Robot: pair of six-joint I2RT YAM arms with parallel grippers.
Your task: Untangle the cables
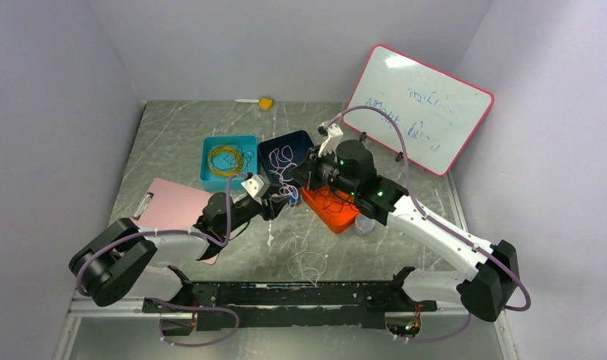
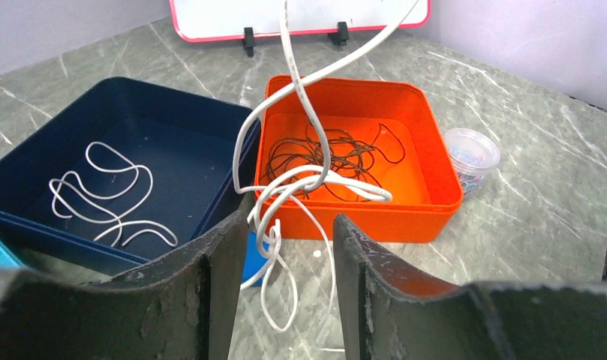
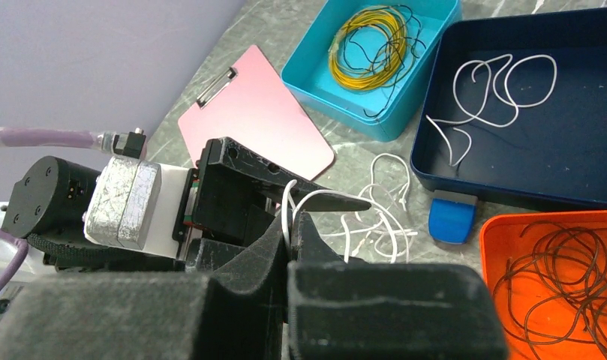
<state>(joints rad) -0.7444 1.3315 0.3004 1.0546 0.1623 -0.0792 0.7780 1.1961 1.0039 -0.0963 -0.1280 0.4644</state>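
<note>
The right fingers (image 3: 247, 259) were clenched on a white cable (image 2: 304, 180), which hung nearly upright down to a knotted clump beside the orange bin (image 2: 435, 202). The left fingers (image 2: 225, 255) stood released, one on either side of that clump and not visibly touching it, so the left arm was nearer to take it.

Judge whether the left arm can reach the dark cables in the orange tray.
Probably not cleanly: the orange tray lies just ahead, but a hanging white cable tangle sits between the arm's jaws.
</note>
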